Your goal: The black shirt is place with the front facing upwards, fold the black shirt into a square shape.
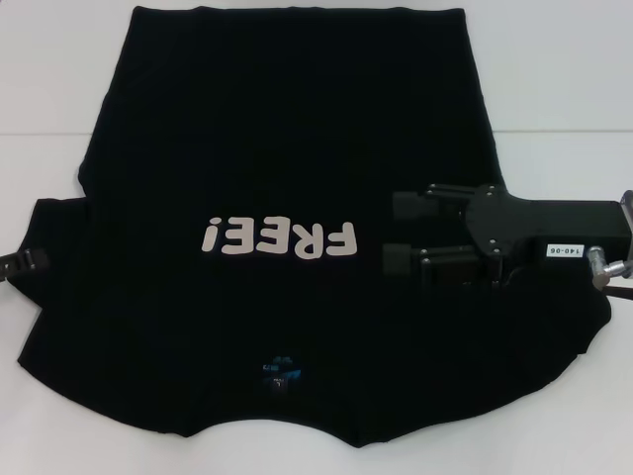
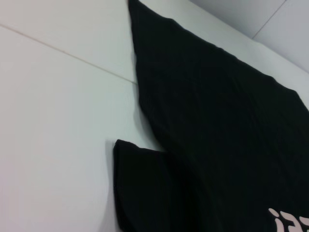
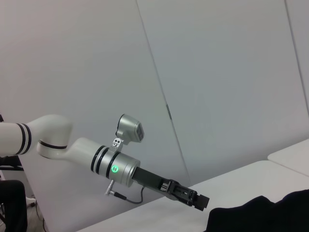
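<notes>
Nearest the head camera, along the bottom edge of the frame, lay the wavy collar-side edge of the black shirt (image 1: 287, 168), with its small blue neck label (image 1: 281, 368) just above that edge at lower centre. Spread front-up on the white table (image 1: 554, 79), the shirt filled most of the frame, its hem running along the top and the white "FREE!" lettering (image 1: 278, 237) reading upside down across the middle. At centre right the right gripper (image 1: 404, 233) reached in from the right edge, lying over the shirt beside the lettering; its two black fingers (image 1: 407, 206) pointed toward frame left and stood spread apart, with only bare fabric showing between them. At the far left edge, a little below centre, the left gripper (image 1: 32, 261) showed as a small dark tip at the border of the folded-in sleeve, and whether it was spread or pinching could not be told. From the left wrist camera, the shirt (image 2: 217, 130) ran diagonally over the table (image 2: 58, 145), a folded sleeve corner sitting at lower centre. From the right wrist camera, the left gripper (image 3: 195, 199) hung at the edge of the shirt (image 3: 260, 215) at lower right, on its silver-and-white arm
</notes>
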